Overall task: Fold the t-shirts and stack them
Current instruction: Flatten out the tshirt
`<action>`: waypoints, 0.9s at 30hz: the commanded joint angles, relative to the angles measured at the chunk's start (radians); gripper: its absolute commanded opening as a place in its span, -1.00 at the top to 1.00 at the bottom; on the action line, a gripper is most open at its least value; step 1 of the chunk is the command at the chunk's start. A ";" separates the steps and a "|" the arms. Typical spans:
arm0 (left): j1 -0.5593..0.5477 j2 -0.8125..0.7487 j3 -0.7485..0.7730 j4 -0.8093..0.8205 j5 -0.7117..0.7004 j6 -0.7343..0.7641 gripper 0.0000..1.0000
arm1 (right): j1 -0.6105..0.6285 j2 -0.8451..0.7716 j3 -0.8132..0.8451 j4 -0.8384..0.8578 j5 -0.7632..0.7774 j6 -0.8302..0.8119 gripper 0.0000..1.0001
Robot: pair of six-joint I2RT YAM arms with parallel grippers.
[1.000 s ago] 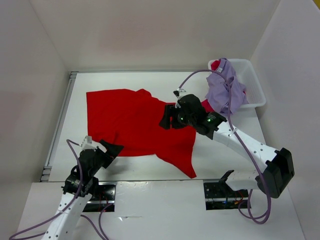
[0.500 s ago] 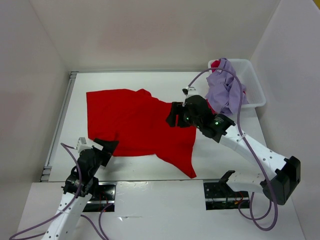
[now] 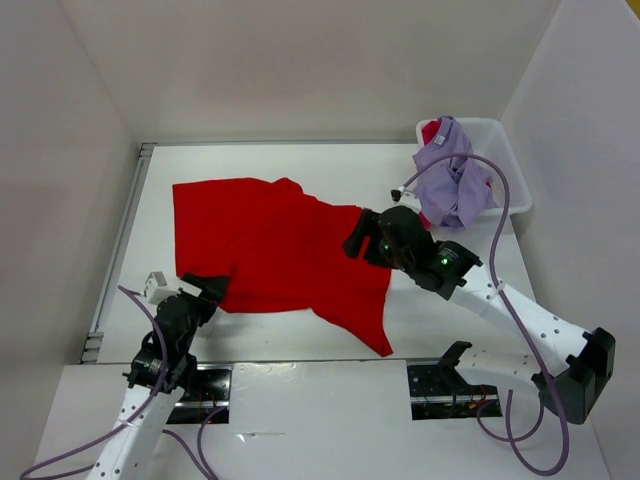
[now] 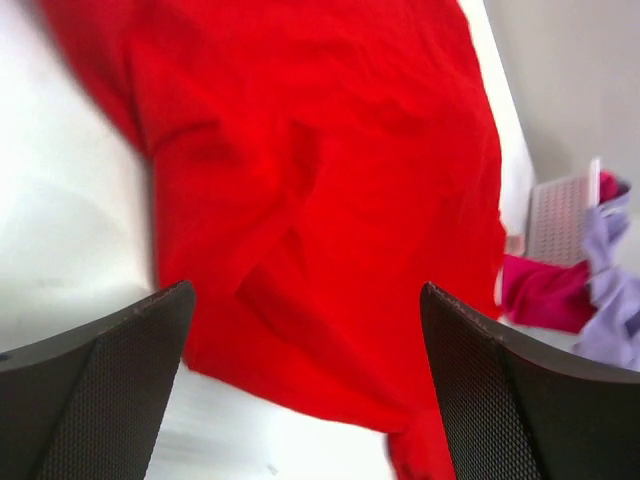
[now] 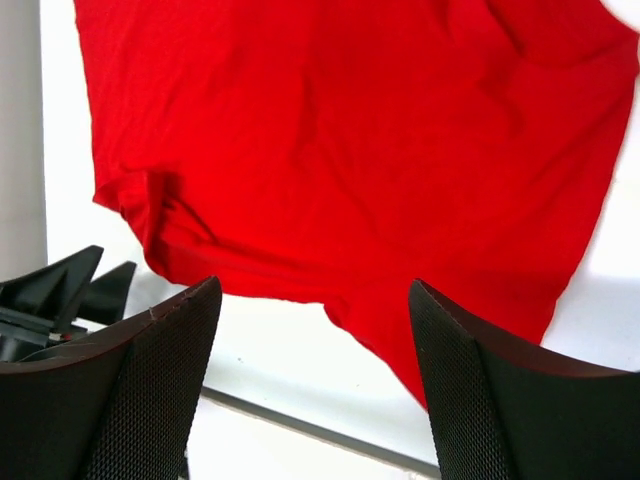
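Three t-shirts and my two grippers share the white table [image 3: 300,165]. One bright red shirt [image 3: 280,255] lies spread across the middle of the top view, a sleeve trailing toward the lower centre. One lavender shirt [image 3: 452,185] is heaped in the white bin [image 3: 508,170] at upper right, spilling over its near-left rim. One crimson shirt [image 3: 430,130] peeks out at the bin's upper-left corner, mostly buried under the lavender one.

My left gripper [image 3: 205,288] sits at the red shirt's lower-left corner, jaws wide apart and holding nothing. My right gripper [image 3: 358,240] hangs over the shirt's right edge, jaws likewise apart and empty; its wrist camera looks straight down on red cloth between the two fingers.

Compared with a second ago, my right gripper has slid rightward off the shirt's body toward its edge and its jaws have spread wider. My left gripper has moved a little left and slightly up. The lavender shirt still hangs over the bin's rim. The red shirt lies as it did.

A purple cable [image 3: 480,165] from my right arm loops across the lavender heap.
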 commanded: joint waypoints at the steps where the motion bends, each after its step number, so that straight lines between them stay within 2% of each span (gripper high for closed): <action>1: 0.008 -0.118 0.002 0.133 -0.005 0.290 -0.98 | 0.024 -0.021 -0.004 -0.022 0.063 0.112 -0.61; 4: 0.008 -0.118 -0.012 0.158 0.026 0.290 -0.98 | 0.024 0.003 0.008 -0.034 0.072 0.125 -0.63; 5: 0.008 -0.118 -0.012 0.170 0.026 0.343 -0.98 | 0.024 0.012 0.025 -0.035 0.072 0.125 -0.63; 6: 0.008 -0.118 -0.012 0.202 0.049 0.468 -0.98 | 0.024 0.022 0.025 -0.045 0.072 0.125 -0.63; 8: 0.008 -0.118 -0.012 0.244 0.102 0.483 -0.98 | 0.024 0.051 0.049 -0.054 0.072 0.125 -0.63; 9: 0.008 -0.118 -0.012 0.279 0.102 0.439 -0.98 | 0.024 0.060 0.062 -0.055 0.072 0.125 -0.63; 11: 0.008 -0.118 -0.012 0.294 -0.044 0.227 -0.98 | 0.024 0.089 0.074 -0.055 0.072 0.125 -0.63; 13: 0.008 -0.118 -0.003 0.294 -0.272 -0.098 -0.98 | 0.024 0.098 0.085 -0.044 0.063 0.125 -0.66; 16: 0.008 -0.118 0.016 0.248 -0.393 -0.257 -0.98 | 0.024 0.120 0.094 -0.044 0.054 0.125 -0.66; 20: 0.008 -0.118 -0.028 0.421 -0.506 -0.163 -0.98 | 0.024 0.120 0.094 -0.055 0.063 0.134 -0.66; 24: 0.008 -0.118 -0.038 0.465 -0.507 -0.058 -0.98 | 0.024 0.120 0.094 -0.076 0.072 0.155 -0.66; 25: -0.001 -0.118 -0.038 0.443 -0.529 -0.085 -0.98 | 0.024 0.120 0.085 -0.076 0.072 0.155 -0.66; 27: -0.018 -0.118 -0.007 0.327 -0.702 -0.249 -0.98 | 0.024 0.109 0.085 -0.076 0.081 0.165 -0.66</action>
